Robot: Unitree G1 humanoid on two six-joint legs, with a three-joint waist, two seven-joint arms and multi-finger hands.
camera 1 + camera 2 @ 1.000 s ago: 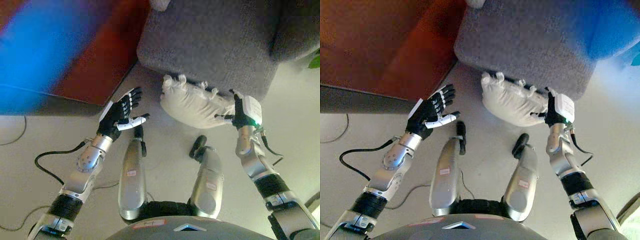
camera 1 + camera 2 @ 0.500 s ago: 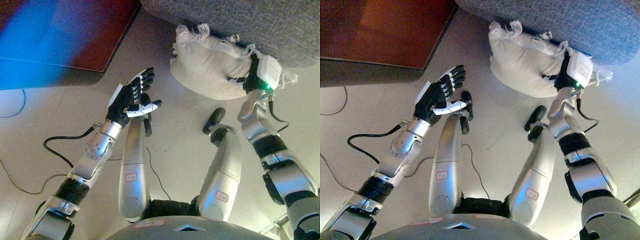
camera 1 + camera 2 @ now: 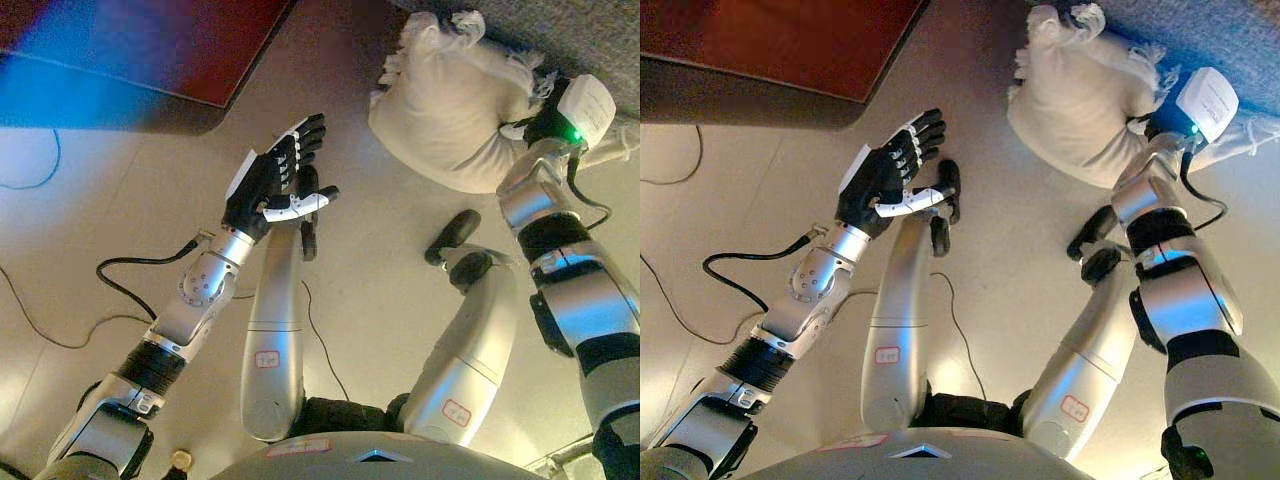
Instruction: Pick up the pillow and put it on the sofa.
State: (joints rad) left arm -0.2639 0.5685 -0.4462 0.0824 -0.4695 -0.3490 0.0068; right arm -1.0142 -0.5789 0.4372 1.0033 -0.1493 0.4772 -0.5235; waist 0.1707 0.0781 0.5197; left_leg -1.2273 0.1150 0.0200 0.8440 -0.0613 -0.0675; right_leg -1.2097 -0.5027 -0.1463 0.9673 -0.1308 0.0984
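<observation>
A cream pillow (image 3: 450,110) with fringed corners lies on the floor against the foot of the grey sofa (image 3: 570,30). My right hand (image 3: 535,122) is pressed against the pillow's right end, close under the sofa's edge, and the pillow hides how it holds. My left hand (image 3: 275,180) hovers over the floor to the left of the pillow. It is a hand's width clear of it, open with straight fingers, palm turned towards the pillow, and holds nothing.
A red-brown low surface (image 3: 790,40) with a dark edge fills the upper left. Pale bare floor (image 3: 400,250) runs between it and the sofa.
The whole view has shifted as the camera moved down and forward, so sofa and pillow now sit higher in the picture. Both hands have come down towards the pillow, the right one onto it.
</observation>
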